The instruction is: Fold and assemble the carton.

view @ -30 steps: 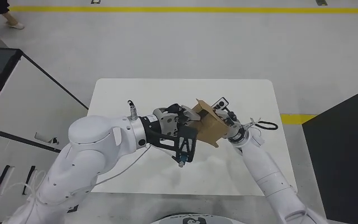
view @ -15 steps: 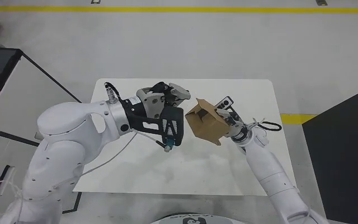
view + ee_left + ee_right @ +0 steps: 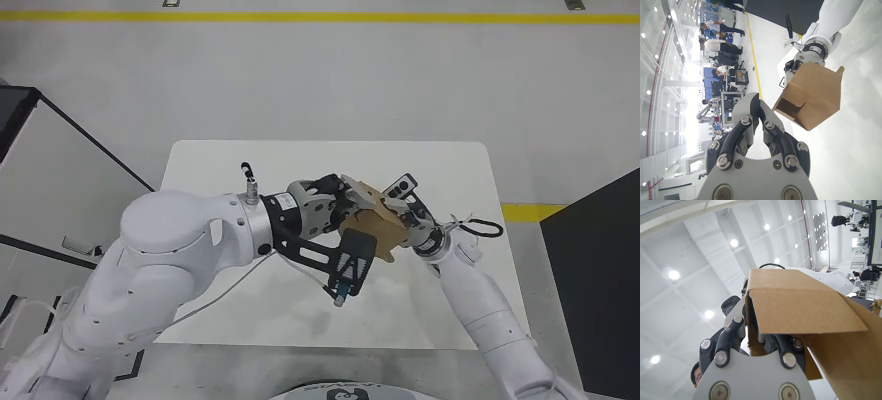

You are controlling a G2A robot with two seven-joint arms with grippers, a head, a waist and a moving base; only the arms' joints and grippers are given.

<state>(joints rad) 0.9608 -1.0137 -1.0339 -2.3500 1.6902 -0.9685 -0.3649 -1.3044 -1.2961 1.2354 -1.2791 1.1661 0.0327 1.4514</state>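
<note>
The right hand [image 3: 752, 330] clamps a wall of the brown carton [image 3: 810, 94], holding it tilted above the bench [image 3: 230, 170], open end toward the left hand [image 3: 758, 111]. That hand is closed and empty, just beside it.

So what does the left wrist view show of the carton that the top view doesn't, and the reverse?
Left wrist view adds: the carton's open end and darker interior, and the left gripper shut on nothing, close beside that end. Top view adds: the whole white table outline, with the carton over the robot's right half of it. Both: the right gripper holding the carton at its other end.
</note>
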